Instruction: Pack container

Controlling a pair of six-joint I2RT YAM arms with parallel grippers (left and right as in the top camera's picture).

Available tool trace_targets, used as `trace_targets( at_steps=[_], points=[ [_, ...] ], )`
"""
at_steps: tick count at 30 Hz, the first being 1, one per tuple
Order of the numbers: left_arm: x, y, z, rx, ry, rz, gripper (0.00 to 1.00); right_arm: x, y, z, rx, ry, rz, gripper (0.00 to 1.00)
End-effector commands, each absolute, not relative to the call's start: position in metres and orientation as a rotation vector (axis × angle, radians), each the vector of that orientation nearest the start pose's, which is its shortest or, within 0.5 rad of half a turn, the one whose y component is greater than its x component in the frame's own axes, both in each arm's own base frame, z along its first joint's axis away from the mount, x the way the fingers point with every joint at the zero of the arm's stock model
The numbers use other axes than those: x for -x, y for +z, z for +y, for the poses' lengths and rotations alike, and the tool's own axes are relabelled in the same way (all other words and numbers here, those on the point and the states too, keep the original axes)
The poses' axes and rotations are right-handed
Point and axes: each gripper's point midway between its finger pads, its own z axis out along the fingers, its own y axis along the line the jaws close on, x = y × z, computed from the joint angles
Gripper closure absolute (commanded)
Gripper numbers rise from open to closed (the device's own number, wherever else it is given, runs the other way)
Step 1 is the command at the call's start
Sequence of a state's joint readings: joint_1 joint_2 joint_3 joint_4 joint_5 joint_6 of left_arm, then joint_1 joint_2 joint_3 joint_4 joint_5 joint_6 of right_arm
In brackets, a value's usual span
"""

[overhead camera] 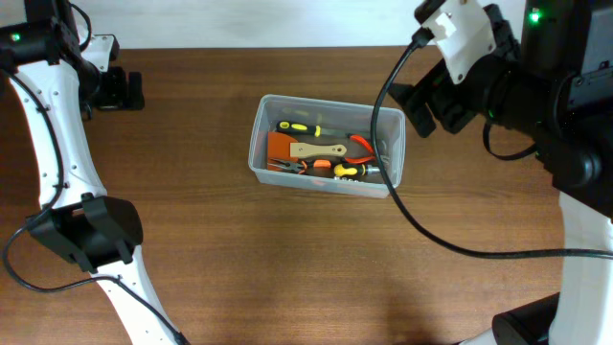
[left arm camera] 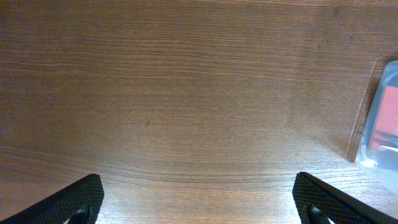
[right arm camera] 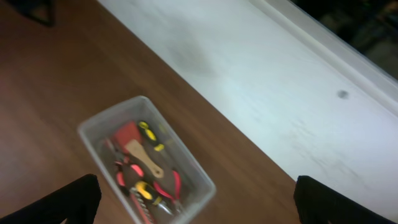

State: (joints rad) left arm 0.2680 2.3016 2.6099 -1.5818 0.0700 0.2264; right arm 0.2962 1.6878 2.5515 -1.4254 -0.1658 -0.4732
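Overhead, clear round-cornered container holds yellow, red and wooden-handled tools.

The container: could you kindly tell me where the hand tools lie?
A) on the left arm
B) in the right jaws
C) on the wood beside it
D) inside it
D: overhead, the wooden-handled scraper and red-handled pliers lie within the walls of the container.
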Motion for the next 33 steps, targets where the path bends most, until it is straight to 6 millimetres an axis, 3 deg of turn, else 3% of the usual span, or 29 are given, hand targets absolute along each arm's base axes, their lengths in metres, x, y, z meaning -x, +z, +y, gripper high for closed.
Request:
trace_targets(
  at_steps=[1,5,10,13,17,21,24,33],
  points=[
    [-0.468,0.206,0.119,0.064,0.015,2.840,0.01,-0.342,0.488,0.110,0.784,-0.076,1.921,0.01],
    [-0.468,0.206,0.119,0.064,0.015,2.840,0.01,-0.323,0.514,0.093,0.716,-0.144,1.857,0.01],
    [-0.468,0.206,0.119,0.064,0.015,2.840,0.01,-0.283,0.539,0.081,0.689,-0.123,1.776,0.01],
    [-0.468,0.206,0.119,0.064,0.015,2.840,0.01,-0.259,0.543,0.073,0.682,-0.095,1.747,0.01],
    [-0.468,0.206,0.119,0.064,0.015,2.840,0.01,-0.244,0.532,0.058,0.641,-0.099,1.744,0.01],
    [-0.468,0.206,0.119,0.064,0.015,2.840,0.01,-0.234,0.502,0.043,0.589,-0.130,1.760,0.01],
    [-0.468,0.206,0.119,0.064,0.015,2.840,0.01,-0.229,0.469,0.039,0.576,-0.126,1.761,0.01],
    [-0.468,0.206,0.119,0.064,0.015,2.840,0.01,-0.213,0.334,0.052,0.627,-0.035,1.731,0.01]
  ],
)
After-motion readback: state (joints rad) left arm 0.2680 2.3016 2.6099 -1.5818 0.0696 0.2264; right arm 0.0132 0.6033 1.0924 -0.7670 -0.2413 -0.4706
